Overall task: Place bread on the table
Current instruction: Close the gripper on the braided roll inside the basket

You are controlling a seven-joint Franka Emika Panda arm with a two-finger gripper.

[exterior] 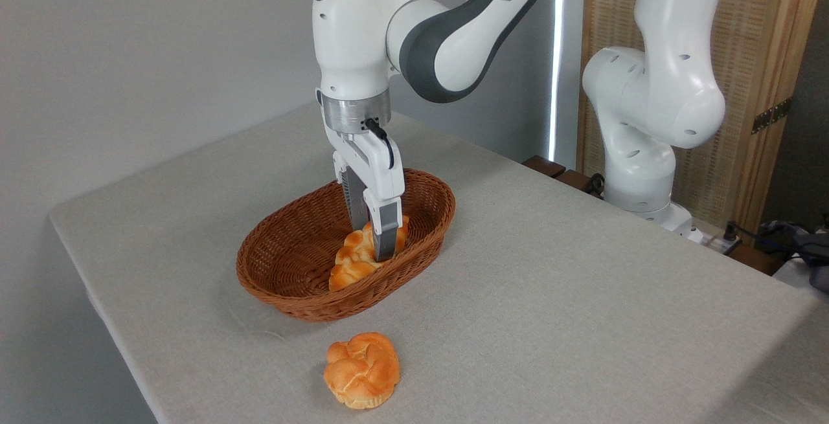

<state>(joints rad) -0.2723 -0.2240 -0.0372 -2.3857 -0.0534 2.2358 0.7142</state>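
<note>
The braided golden-orange bread point(350, 261) lies tilted inside the brown wicker basket point(304, 304), its far end higher than its near end. My gripper point(372, 243) reaches straight down into the basket. Its two fingers straddle the loaf's upper half but are wide open, so the gripper is not shut on the bread. The front finger point(386, 235) hides part of the loaf. The basket stands on the table point(583, 281), which is covered with a light grey-beige cloth.
A round knotted bun point(361, 369) sits on the cloth just in front of the basket, near the table's front edge. The arm's white base point(647, 152) stands beyond the table's right rear edge. Open cloth stretches to the basket's right.
</note>
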